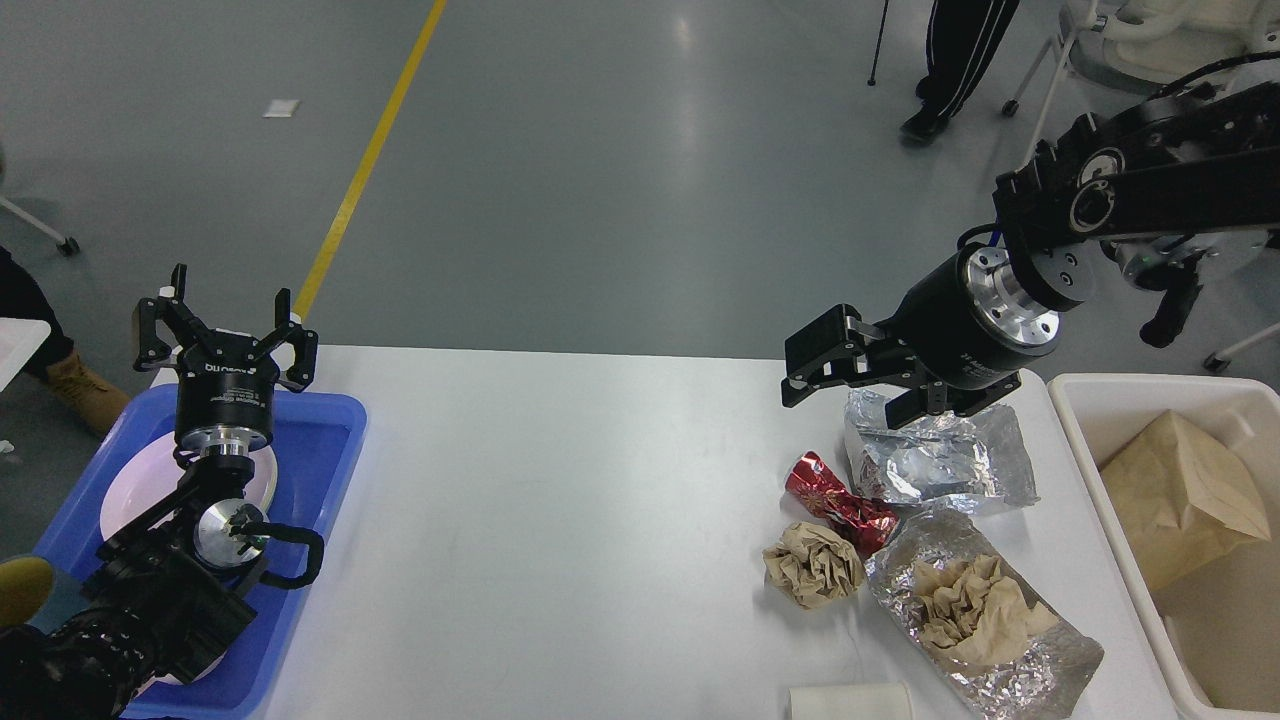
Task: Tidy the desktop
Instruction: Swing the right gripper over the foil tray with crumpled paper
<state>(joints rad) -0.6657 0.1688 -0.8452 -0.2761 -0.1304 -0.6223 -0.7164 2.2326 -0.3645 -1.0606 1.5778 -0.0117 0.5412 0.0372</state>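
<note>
Two black grippers over a white desktop strewn with rubbish at its right end.

The left gripper points upward above a blue tray holding a white plate, its fingers spread wide and holding nothing. The right gripper reaches in from the right, above the upper foil wrapper; its fingers are apart. Just beside that wrapper lie a crumpled red wrapper, a ball of brown paper and a second foil bag with brown paper in it. A cream bin at the desktop's right edge holds a brown paper bag.
</note>
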